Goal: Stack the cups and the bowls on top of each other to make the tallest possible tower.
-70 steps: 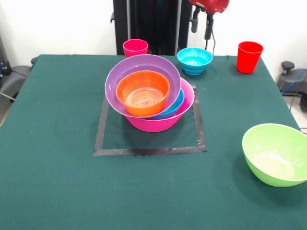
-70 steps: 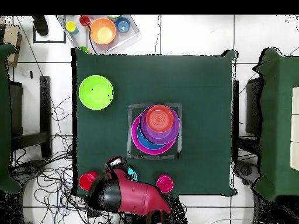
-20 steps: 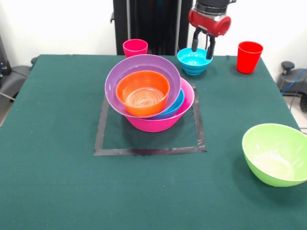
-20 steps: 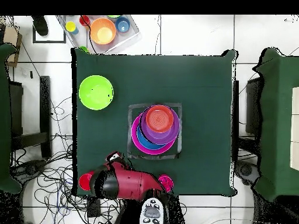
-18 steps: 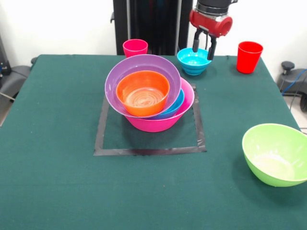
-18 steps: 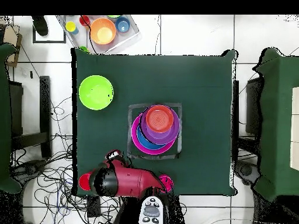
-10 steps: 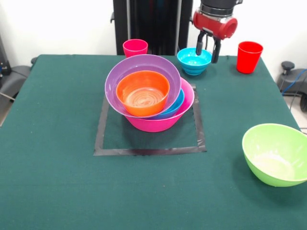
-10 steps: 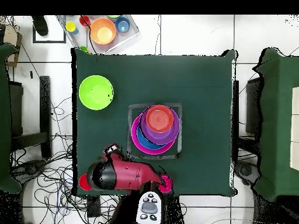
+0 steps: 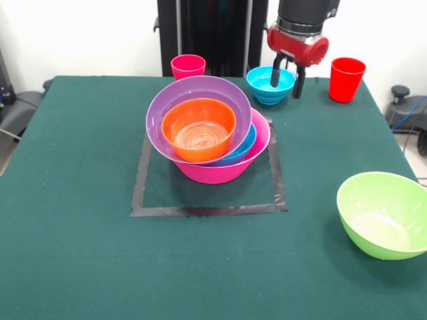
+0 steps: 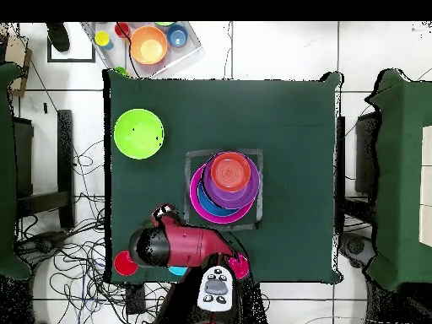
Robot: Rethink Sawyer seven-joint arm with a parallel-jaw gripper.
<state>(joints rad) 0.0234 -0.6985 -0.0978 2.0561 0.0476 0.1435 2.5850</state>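
Observation:
The tower stands in the taped square: a large pink bowl [image 9: 223, 170] holds a blue bowl [image 9: 245, 147], a tilted purple bowl [image 9: 200, 90] and an orange bowl [image 9: 198, 130]; it also shows in the overhead view [image 10: 224, 187]. My gripper [image 9: 285, 79] is open and empty. It is in the air, above and in front of the small ribbed blue bowl [image 9: 267, 85]. A pink-red cup [image 9: 188, 67] and a red cup [image 9: 347, 79] stand at the far edge. The large lime green bowl [image 9: 383, 213] sits near right. No light green cup shows on the table.
In the overhead view my red arm [image 10: 181, 245] covers most of the small blue bowl. A clear tray [image 10: 148, 46] off the table's near right corner holds more small bowls. Black tape [image 9: 207, 211] marks the square round the tower.
My gripper has moved down and a little toward the near edge of the table. The bowls and cups have not moved.

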